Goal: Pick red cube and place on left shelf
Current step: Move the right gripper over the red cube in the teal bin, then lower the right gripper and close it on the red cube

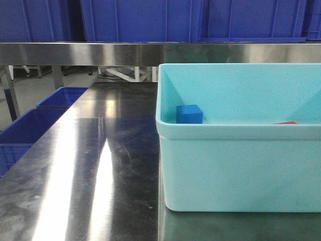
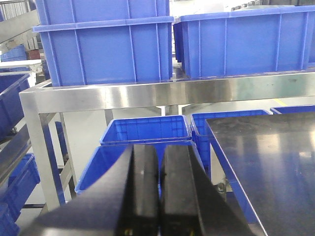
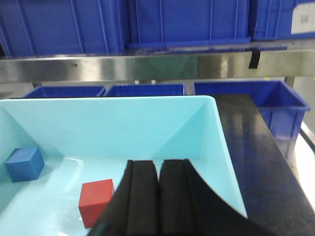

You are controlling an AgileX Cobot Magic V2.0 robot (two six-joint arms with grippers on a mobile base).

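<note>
1. The red cube (image 3: 96, 201) lies on the floor of the tub (image 1: 225, 170), free of any grip.
2. The tub stands on the table (image 1: 100, 165), toward its right side and close to the front edge.
3. A blue cube (image 1: 189, 114) sits by the tub's left wall, apart from the red cube.
4. The right gripper (image 3: 158, 169) is held back on the near side, pointing level toward the tub, pads pressed together and holding nothing.
5. The left gripper (image 2: 160, 160) is held back on the near side, pointing level toward the blue crates (image 2: 145, 130) farther off, pads together and empty.
6. A steel shelf (image 1: 100, 52) runs along the table's far edge.
</note>
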